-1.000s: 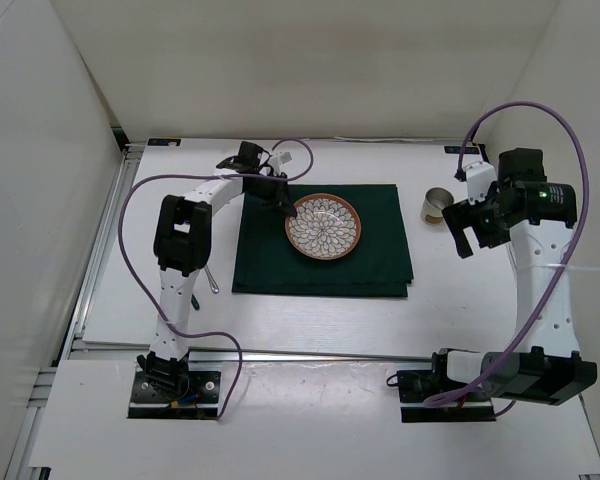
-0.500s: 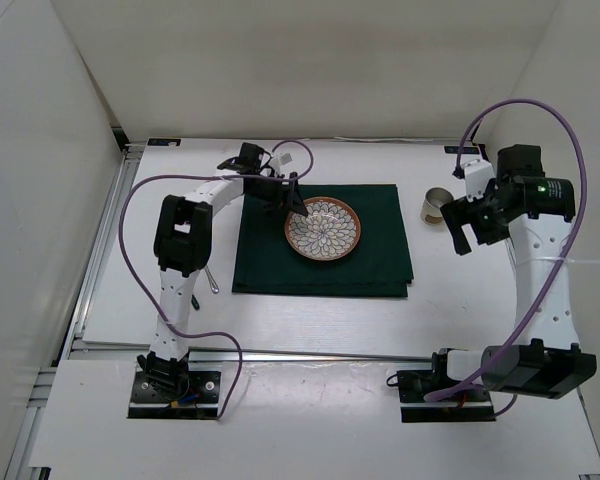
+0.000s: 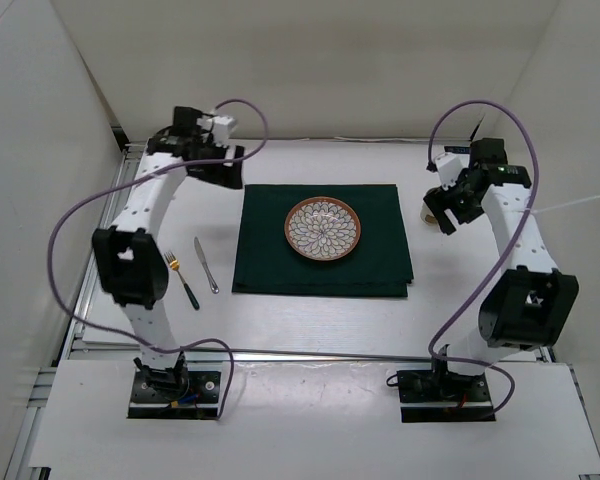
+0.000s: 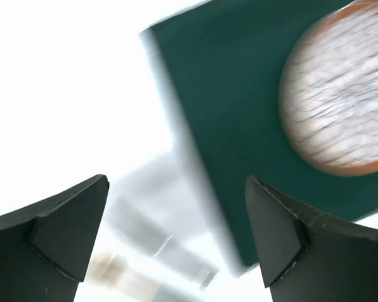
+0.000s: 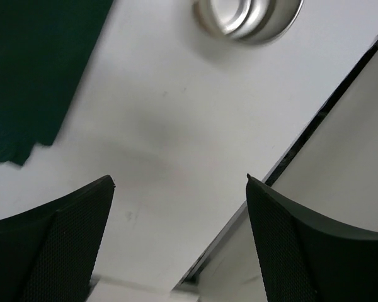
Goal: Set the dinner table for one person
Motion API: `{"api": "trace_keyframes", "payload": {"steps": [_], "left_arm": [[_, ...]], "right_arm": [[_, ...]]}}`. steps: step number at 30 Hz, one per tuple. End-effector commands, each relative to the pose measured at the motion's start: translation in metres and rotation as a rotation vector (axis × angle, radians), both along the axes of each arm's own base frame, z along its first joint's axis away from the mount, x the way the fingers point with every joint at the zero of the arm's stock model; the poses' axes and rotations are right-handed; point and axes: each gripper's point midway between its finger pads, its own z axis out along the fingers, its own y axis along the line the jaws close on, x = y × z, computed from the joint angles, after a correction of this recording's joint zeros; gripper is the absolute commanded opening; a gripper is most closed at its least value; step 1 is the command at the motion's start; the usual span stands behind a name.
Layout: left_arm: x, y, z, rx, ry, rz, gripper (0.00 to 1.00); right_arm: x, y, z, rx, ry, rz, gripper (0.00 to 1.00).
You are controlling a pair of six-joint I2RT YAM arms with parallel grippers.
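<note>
On the white dinner table point(image 3: 310, 318) lies a dark green cloth point(image 3: 380, 262) with a patterned, brown-rimmed plate point(image 3: 323, 228) at its centre. A fork point(image 3: 180, 278) and a knife point(image 3: 207, 265) lie left of the cloth. My left gripper point(image 3: 226, 172) hangs open and empty over the table's back-left, away from the plate. Its blurred wrist view shows the cloth point(image 4: 239, 107) and the plate point(image 4: 340, 119) beyond the open gripper point(image 4: 176, 242). My right gripper point(image 3: 446, 207) is open above a metal cup point(image 5: 249, 16), which sits ahead of the open gripper point(image 5: 179, 242).
White walls close in the table on three sides. A dark rail point(image 5: 315, 119) marks the table's right edge close to the cup. The cloth's corner point(image 5: 31, 69) shows left of the right gripper. Purple cables arch over both arms.
My left gripper opened off the plate and swung back-left, uncovering the fork and knife. The plate stays on the cloth. My right gripper moved left and back, over the cup.
</note>
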Motion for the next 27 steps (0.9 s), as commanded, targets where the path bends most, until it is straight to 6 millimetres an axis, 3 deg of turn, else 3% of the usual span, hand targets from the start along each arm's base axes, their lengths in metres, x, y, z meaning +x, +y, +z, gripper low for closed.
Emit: {"api": "trace_keyframes", "payload": {"steps": [1,2,4,7,9,12,14,16,20,23,24,27], "left_arm": [[-0.039,0.103,0.013,0.41,-0.062,0.122,1.0],[-0.045,0.119,0.016,0.463,-0.067,0.152,1.0],[-0.058,0.144,0.031,0.545,-0.116,0.188,1.0],[-0.074,0.161,0.048,0.608,-0.152,0.219,1.0],[-0.078,0.165,0.056,0.606,-0.169,0.236,1.0],[-0.086,0.168,0.059,0.61,-0.158,0.265,1.0],[-0.092,0.169,0.052,0.608,-0.137,0.284,1.0],[-0.095,0.167,0.052,0.616,-0.138,0.289,1.0],[-0.099,0.161,0.049,0.619,-0.12,0.278,1.0],[-0.1,0.163,0.055,0.626,-0.126,0.287,1.0],[-0.101,0.166,0.058,0.638,-0.125,0.296,1.0],[-0.102,0.168,0.061,0.653,-0.124,0.295,1.0]], "right_arm": [[0.053,0.002,0.003,-0.07,-0.199,0.129,0.88],[0.067,0.006,0.0,-0.086,-0.239,0.162,0.88],[0.073,0.006,-0.016,-0.102,-0.225,0.21,0.88],[0.089,0.009,-0.031,-0.114,-0.227,0.24,0.84],[0.098,0.009,-0.029,-0.133,-0.259,0.278,0.83],[0.106,0.015,-0.042,-0.13,-0.239,0.312,0.82],[0.115,0.015,-0.041,-0.136,-0.246,0.319,0.8],[0.117,0.017,-0.052,-0.121,-0.217,0.327,0.78],[0.124,0.018,-0.064,-0.115,-0.196,0.342,0.67],[0.126,0.016,-0.086,-0.115,-0.134,0.338,0.5],[0.13,0.016,-0.089,-0.108,-0.124,0.329,0.24],[0.135,0.017,-0.083,-0.091,-0.133,0.295,0.0]]}}
